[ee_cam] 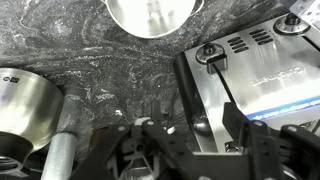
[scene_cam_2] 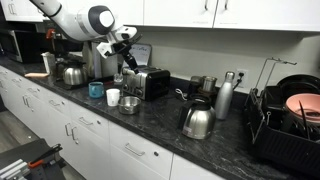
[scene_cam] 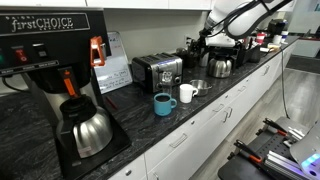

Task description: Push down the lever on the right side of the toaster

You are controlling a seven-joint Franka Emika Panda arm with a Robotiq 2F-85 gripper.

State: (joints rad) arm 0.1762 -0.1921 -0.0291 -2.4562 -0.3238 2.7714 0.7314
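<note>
Fingers [ee_cam: 238, 125] of the gripper [ee_cam: 195, 140] stand spread apart, holding nothing. Just ahead and below them sits the toaster [ee_cam: 255, 75], its lever [ee_cam: 211, 53] beyond the fingertips, a steel bowl [ee_cam: 150, 15] farther ahead.

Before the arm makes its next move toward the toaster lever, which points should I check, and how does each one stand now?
1. Toaster found, upright on the counter: ok.
2. Lever knob visible in the wrist view: ok.
3. Lever up or down: cannot tell.
4. Gripper open and holding nothing: ok.
5. Gripper placed over the lever knob: not ok; the knob lies ahead of the fingers, not under them.
6. Steel bowl and white mug stand in front of the toaster, apart from it: ok.
</note>
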